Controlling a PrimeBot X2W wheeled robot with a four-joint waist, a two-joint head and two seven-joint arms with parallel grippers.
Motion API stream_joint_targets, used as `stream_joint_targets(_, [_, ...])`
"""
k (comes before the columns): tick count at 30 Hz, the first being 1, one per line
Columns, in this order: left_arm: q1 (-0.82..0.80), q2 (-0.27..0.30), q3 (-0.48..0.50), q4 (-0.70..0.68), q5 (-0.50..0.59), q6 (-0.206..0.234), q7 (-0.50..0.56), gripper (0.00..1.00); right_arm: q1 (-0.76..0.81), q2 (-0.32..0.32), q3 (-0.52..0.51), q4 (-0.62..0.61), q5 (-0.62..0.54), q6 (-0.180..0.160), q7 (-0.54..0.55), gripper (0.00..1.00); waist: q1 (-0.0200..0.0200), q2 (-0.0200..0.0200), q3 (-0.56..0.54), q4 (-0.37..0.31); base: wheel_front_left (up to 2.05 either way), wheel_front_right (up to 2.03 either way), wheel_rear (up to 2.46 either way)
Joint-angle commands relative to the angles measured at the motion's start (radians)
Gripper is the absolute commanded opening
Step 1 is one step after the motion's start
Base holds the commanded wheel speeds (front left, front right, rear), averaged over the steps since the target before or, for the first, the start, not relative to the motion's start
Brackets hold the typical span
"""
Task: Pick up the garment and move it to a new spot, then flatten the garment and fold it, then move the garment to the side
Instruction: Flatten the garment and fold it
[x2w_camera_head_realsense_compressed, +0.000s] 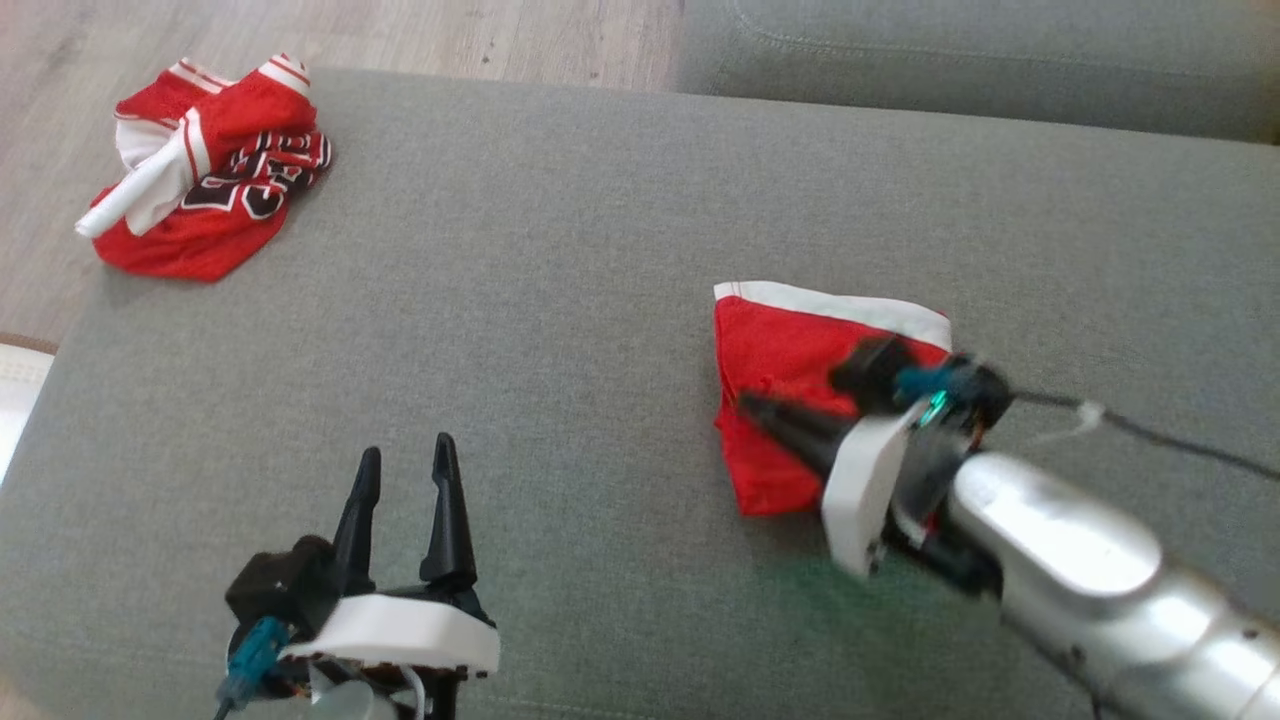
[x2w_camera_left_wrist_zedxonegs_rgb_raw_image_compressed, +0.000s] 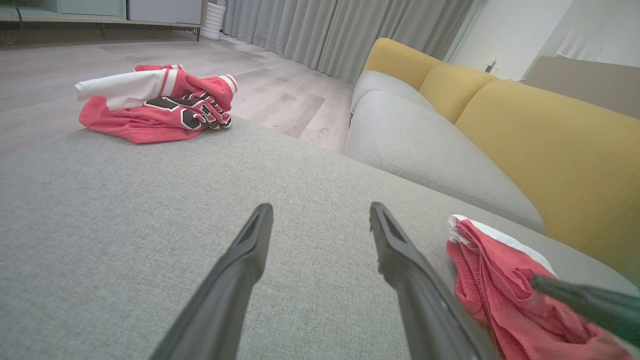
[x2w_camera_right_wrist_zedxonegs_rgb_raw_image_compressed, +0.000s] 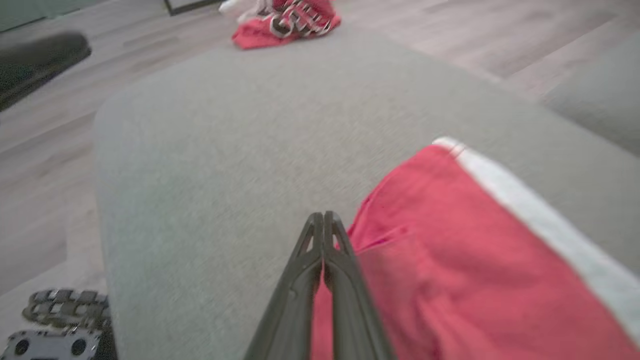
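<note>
The garment (x2w_camera_head_realsense_compressed: 790, 350) is a folded red piece with a white band, lying on the grey cushion (x2w_camera_head_realsense_compressed: 560, 250) right of centre; it also shows as garment (x2w_camera_left_wrist_zedxonegs_rgb_raw_image_compressed: 490, 280) and garment (x2w_camera_right_wrist_zedxonegs_rgb_raw_image_compressed: 450, 240). My right gripper (x2w_camera_head_realsense_compressed: 745, 403) is shut, and its fingers lie low over the garment's left edge. In the right wrist view the right gripper (x2w_camera_right_wrist_zedxonegs_rgb_raw_image_compressed: 324, 216) points past that edge with no cloth visibly pinched between its tips. My left gripper (x2w_camera_head_realsense_compressed: 408, 450) stands open over bare cushion near the front, well left of the garment, and the left gripper (x2w_camera_left_wrist_zedxonegs_rgb_raw_image_compressed: 321, 207) holds nothing.
A crumpled red and white jersey (x2w_camera_head_realsense_compressed: 210, 170) sits on the cushion's far left corner, by the wooden floor (x2w_camera_head_realsense_compressed: 400, 30). A grey sofa seat (x2w_camera_head_realsense_compressed: 950, 50) with a yellow back (x2w_camera_left_wrist_zedxonegs_rgb_raw_image_compressed: 525, 135) lies beyond. A dark cable (x2w_camera_head_realsense_compressed: 1150, 430) trails from my right wrist.
</note>
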Motion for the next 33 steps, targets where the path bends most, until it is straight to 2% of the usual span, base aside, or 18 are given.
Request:
stream_joint_targets(1, [-0.035, 0.013, 0.043, -0.026, 0.006, 0.000, -0.009, 1.00, -0.039, -0.004, -0.032, -0.013, -0.008, 0.007, -0.016, 0.00, 0.0000, 0.0000, -0.007, 0.000, 0.00, 0.00, 0.00])
stream_joint_targets(7, [-0.035, 0.012, 0.030, -0.034, 0.008, -0.003, -0.003, 1.00, -0.063, -0.051, -0.084, 0.051, -0.024, 0.007, 0.015, 0.00, 0.0000, 0.0000, -0.008, 0.025, 0.00, 0.00, 0.00])
stream_joint_targets(13, [-0.042, 0.005, 0.022, -0.039, 0.012, -0.003, -0.001, 1.00, -0.102, -0.113, -0.018, 0.106, -0.002, 0.007, 0.092, 0.00, 0.0000, 0.0000, 0.022, 0.070, 0.00, 0.00, 0.00])
stream_joint_targets(17, [-0.043, -0.002, 0.019, -0.035, 0.013, -0.006, -0.002, 1.00, -0.129, -0.132, 0.047, 0.130, 0.027, 0.007, 0.120, 0.00, 0.0000, 0.0000, 0.033, 0.087, 0.00, 0.00, 0.00])
stream_joint_targets(26, [-0.038, -0.007, 0.023, -0.023, 0.014, -0.008, -0.004, 1.00, -0.144, -0.148, 0.191, 0.048, 0.157, 0.007, 0.167, 0.00, 0.0000, 0.0000, 0.024, 0.084, 0.00, 0.00, 0.00])
stream_joint_targets(33, [-0.040, -0.007, 0.020, -0.023, 0.016, -0.008, -0.005, 1.00, -0.129, -0.160, 0.223, -0.051, 0.179, 0.007, 0.196, 0.00, 0.0000, 0.0000, 0.026, 0.066, 0.00, 0.00, 0.00])
